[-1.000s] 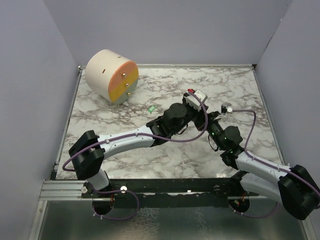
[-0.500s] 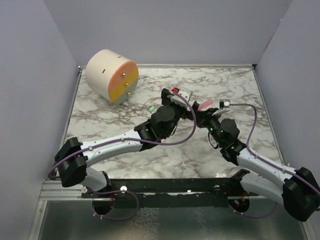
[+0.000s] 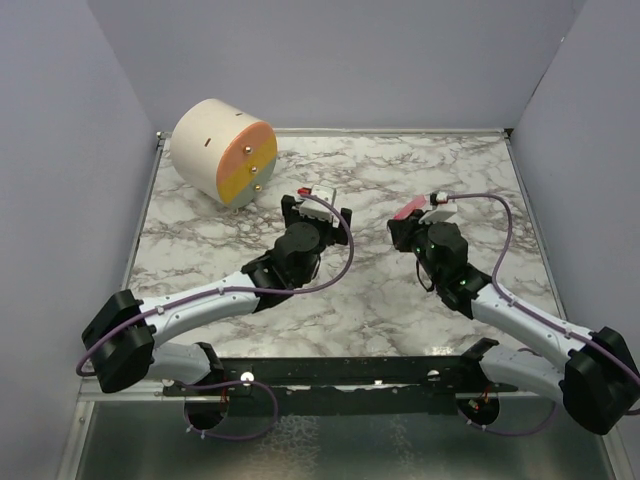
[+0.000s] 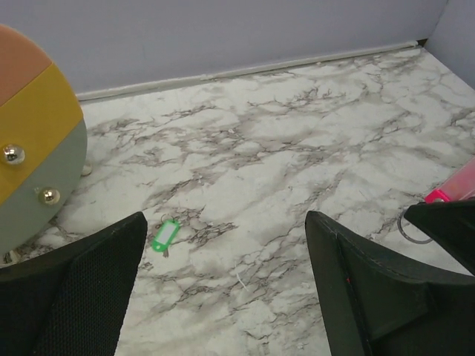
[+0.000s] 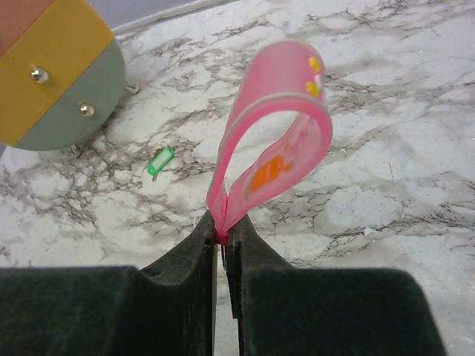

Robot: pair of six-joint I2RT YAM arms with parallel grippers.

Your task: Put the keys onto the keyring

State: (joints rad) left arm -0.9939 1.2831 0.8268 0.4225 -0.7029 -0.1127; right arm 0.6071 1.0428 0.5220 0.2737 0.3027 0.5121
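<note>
The tiny green key (image 4: 165, 235) lies flat on the marble, just inside my left gripper's left finger; it also shows in the right wrist view (image 5: 160, 161). In the top view it is hidden under my left gripper. My left gripper (image 4: 223, 297) is open and empty, well above the table (image 3: 315, 212). My right gripper (image 5: 223, 239) is shut on the base of the keyring's pink strip (image 5: 274, 148), which stands up as a loop. In the left wrist view the pink strip (image 4: 454, 187) and its silvery ring (image 4: 410, 227) show at the right edge. The right gripper (image 3: 405, 232) is right of the left one.
A round cream drum (image 3: 222, 150) with a pink, yellow and grey face and metal studs lies at the back left; it also shows in the wrist views (image 4: 33, 148) (image 5: 59, 74). Grey walls enclose the marble table (image 3: 470, 170) on three sides.
My left gripper has swung left, away from the right gripper, and now sits over the green key. My right gripper has shifted a little, still holding the pink strip.
</note>
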